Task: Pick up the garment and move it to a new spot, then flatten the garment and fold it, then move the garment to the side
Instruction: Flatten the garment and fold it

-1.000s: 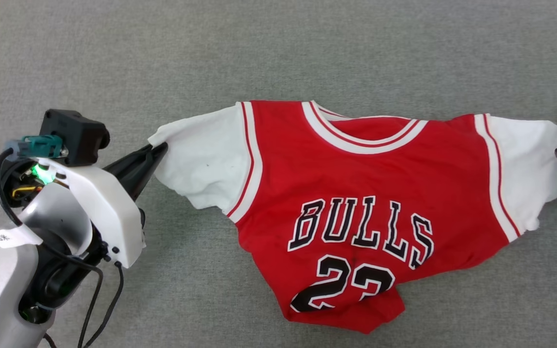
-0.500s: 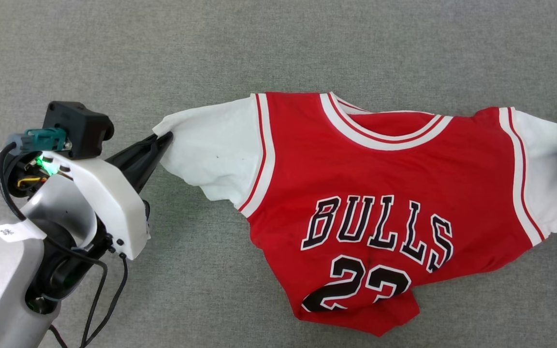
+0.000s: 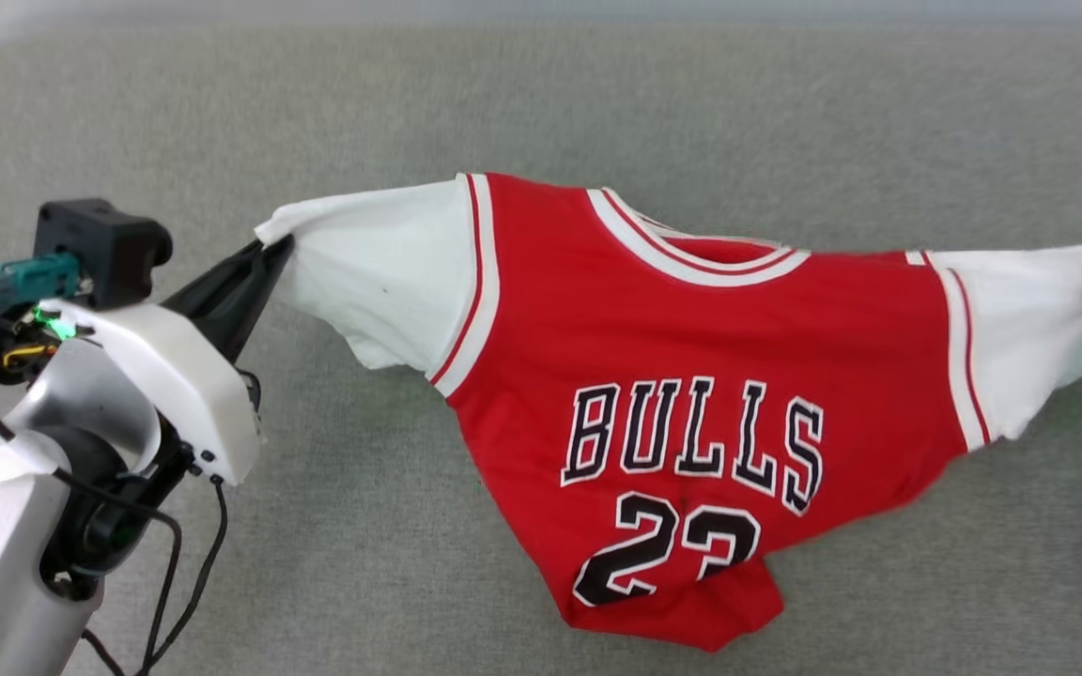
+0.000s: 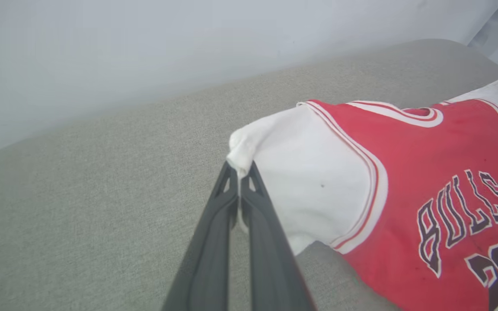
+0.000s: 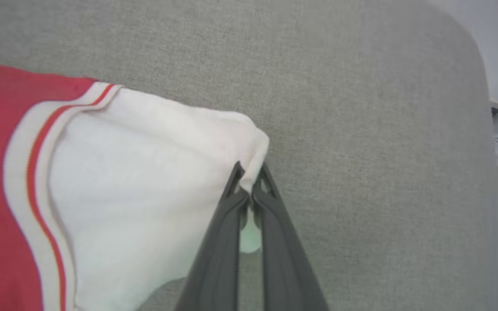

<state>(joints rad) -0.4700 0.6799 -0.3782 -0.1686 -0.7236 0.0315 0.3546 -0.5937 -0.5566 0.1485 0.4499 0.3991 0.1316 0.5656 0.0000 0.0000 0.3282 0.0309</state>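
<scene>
The red jersey T-shirt with white sleeves (image 3: 691, 376) spans sideways over the grey fabric surface (image 3: 541, 103), its long axis running pincer to pincer. The left gripper (image 3: 276, 250) is clamped on one sleeve tip and the right gripper (image 5: 251, 175) on the other (hem sagging toward the robot).

garment (image 3: 691, 347) front, black "BULLS" lettering, "23" beneath

one garment (image 3: 691, 338), four fingers (image 4: 212, 250)
</scene>
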